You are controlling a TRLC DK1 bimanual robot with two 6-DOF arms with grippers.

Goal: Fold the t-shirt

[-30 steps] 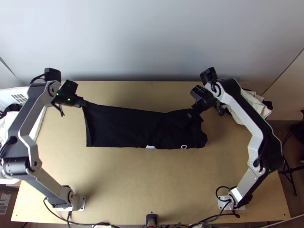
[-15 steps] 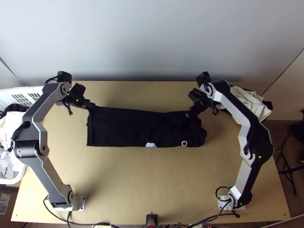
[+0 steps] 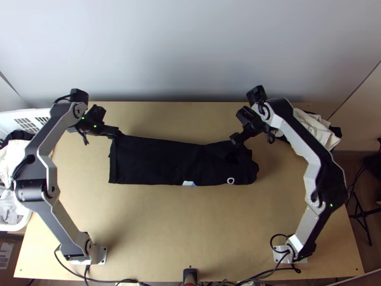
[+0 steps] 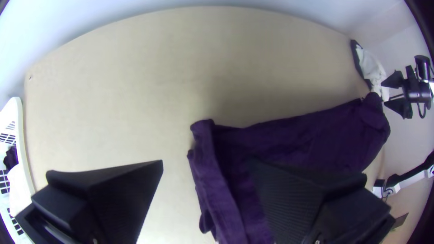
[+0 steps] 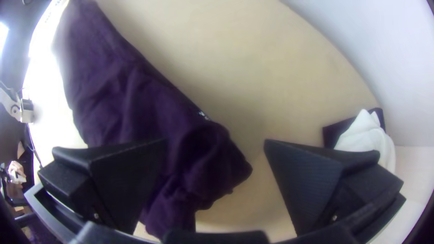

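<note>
In the top view the black t-shirt [image 3: 157,162] lies as a long folded strip across the table, its right end bunched. My left gripper [image 3: 117,133] is at the strip's far left corner, my right gripper [image 3: 239,139] over the far edge of its right end. In the left wrist view the left gripper [image 4: 206,160] stands open, the purple-looking shirt [image 4: 289,140] partly behind one finger. The right gripper [image 5: 216,142] is open too in the right wrist view, with the rumpled end of the shirt [image 5: 194,158] beneath and between its fingers.
A white basket [image 3: 44,113] with clothes stands at the left edge. Pale cloth [image 3: 314,128] lies at the far right corner, behind the right arm. Bare wood [image 3: 181,229] stretches along the near side, with cables at its edge.
The left gripper has shifted right, and the shirt's far left corner, earlier drawn out to it, has moved right and down. The right gripper has shifted slightly left and away from the near edge.
</note>
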